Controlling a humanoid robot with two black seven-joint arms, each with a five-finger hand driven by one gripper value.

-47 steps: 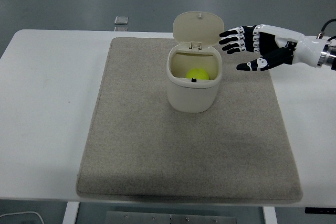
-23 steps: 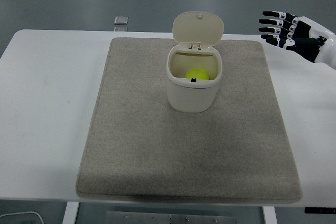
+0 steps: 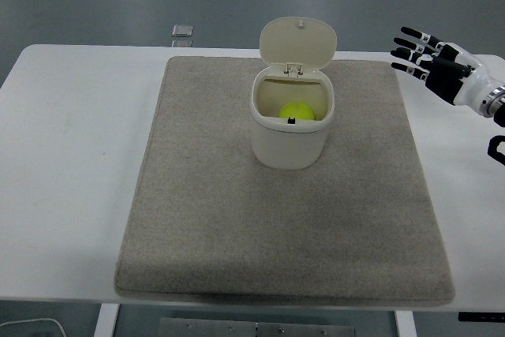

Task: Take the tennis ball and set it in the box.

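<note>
A yellow-green tennis ball [image 3: 297,111] lies inside a cream box [image 3: 290,136] that stands on the grey mat [image 3: 237,219] at the table's middle back. The box's hinged lid [image 3: 298,42] stands open and upright behind it. My right hand [image 3: 430,59] is at the right edge, well clear of the box, fingers spread and holding nothing. My left arm is out of view.
The mat covers the middle of the white table [image 3: 71,163]. A small grey square object [image 3: 182,31] lies at the table's far edge, left of the box.
My right hand has drawn back from beside the box lid to the right edge of the picture. The ball stays in the box.
</note>
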